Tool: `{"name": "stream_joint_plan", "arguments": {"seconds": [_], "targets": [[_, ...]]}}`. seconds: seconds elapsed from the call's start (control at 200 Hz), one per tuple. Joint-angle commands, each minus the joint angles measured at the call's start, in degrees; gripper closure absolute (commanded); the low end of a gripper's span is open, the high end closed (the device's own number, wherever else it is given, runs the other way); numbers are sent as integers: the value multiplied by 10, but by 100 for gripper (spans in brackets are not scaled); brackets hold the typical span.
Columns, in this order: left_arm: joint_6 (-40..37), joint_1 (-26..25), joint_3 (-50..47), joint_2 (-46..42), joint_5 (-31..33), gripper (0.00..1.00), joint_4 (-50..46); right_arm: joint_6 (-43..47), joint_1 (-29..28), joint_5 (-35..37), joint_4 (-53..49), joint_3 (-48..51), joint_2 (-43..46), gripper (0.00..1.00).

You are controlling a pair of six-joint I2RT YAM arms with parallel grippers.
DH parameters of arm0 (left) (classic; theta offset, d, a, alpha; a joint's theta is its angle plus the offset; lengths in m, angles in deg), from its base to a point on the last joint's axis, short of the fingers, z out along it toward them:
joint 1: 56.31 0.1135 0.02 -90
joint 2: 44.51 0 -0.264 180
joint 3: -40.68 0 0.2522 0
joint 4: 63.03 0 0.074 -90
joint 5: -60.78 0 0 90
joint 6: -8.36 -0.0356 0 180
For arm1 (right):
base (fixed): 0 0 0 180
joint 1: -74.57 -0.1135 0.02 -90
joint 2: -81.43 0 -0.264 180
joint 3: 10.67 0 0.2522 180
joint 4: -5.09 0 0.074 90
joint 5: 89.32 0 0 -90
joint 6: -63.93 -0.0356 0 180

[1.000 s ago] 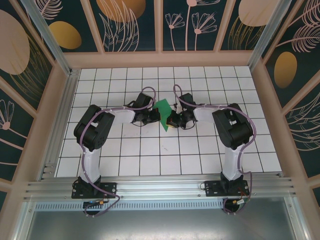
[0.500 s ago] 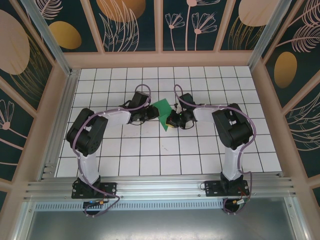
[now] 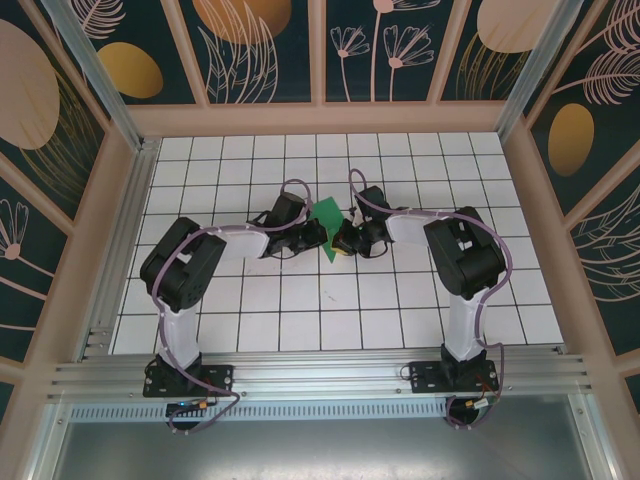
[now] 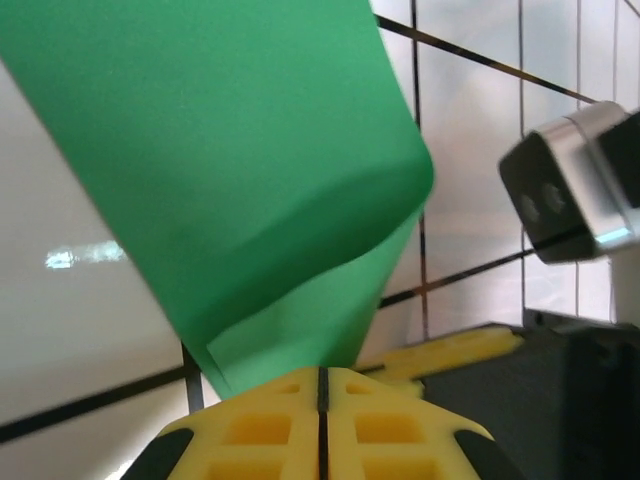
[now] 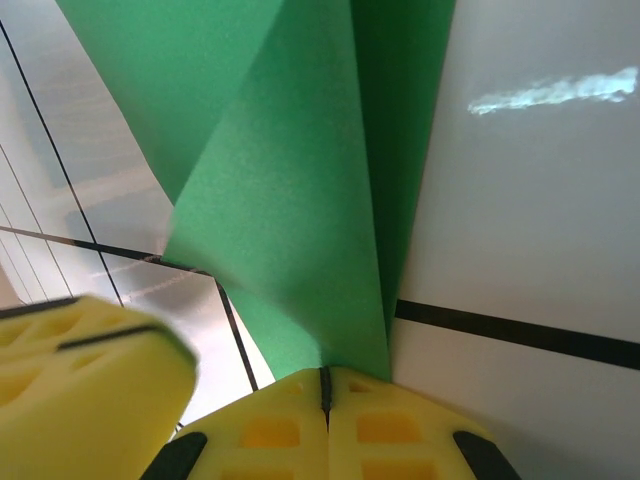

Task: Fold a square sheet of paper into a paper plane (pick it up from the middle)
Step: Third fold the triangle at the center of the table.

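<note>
The green sheet of paper (image 3: 328, 226) is folded into a narrow pointed shape like a paper plane and lies on the middle tiles between both grippers. My left gripper (image 3: 314, 236) is shut, with its yellow fingertips over the lower edge of the paper (image 4: 250, 180). From the other side my right gripper (image 3: 341, 240) is shut on the layered paper (image 5: 290, 220), which extends out of its jaw seam. The paper's upper flap curls over in the left wrist view. One left finger (image 5: 80, 380) shows blurred beside the right jaws.
White tiled floor (image 3: 330, 300) with black grid lines lies under the arms, free around them. A wooden frame and patterned walls (image 3: 320, 118) enclose it. The right wrist's camera housing (image 4: 570, 185) sits close to the left gripper.
My left gripper let go, pulled back a little to the left, then returned to the paper. The paper looks narrower. The right gripper has stayed shut and still.
</note>
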Motion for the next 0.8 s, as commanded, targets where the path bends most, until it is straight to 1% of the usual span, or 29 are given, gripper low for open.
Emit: {"name": "stream_joint_plan", "arguments": {"seconds": [0.0, 0.23, 0.425, 0.545, 0.796], "targets": [[-5, 2, 32, 30, 10, 91, -10, -11, -2, 48, -58, 8, -28, 100], [-20, 2, 51, 55, 48, 94, -66, -5, 1, 15, -8, 3, 2, 100], [-51, 2, 58, 62, 68, 99, -128, 2, 13, 27, 14, -19, 36, 100], [-59, 2, 63, 69, 65, 100, -139, 12, 14, 32, 5, -43, 16, 100], [-70, 2, 75, 81, 63, 100, -155, 23, 3, 25, -6, -56, -24, 100]]}}
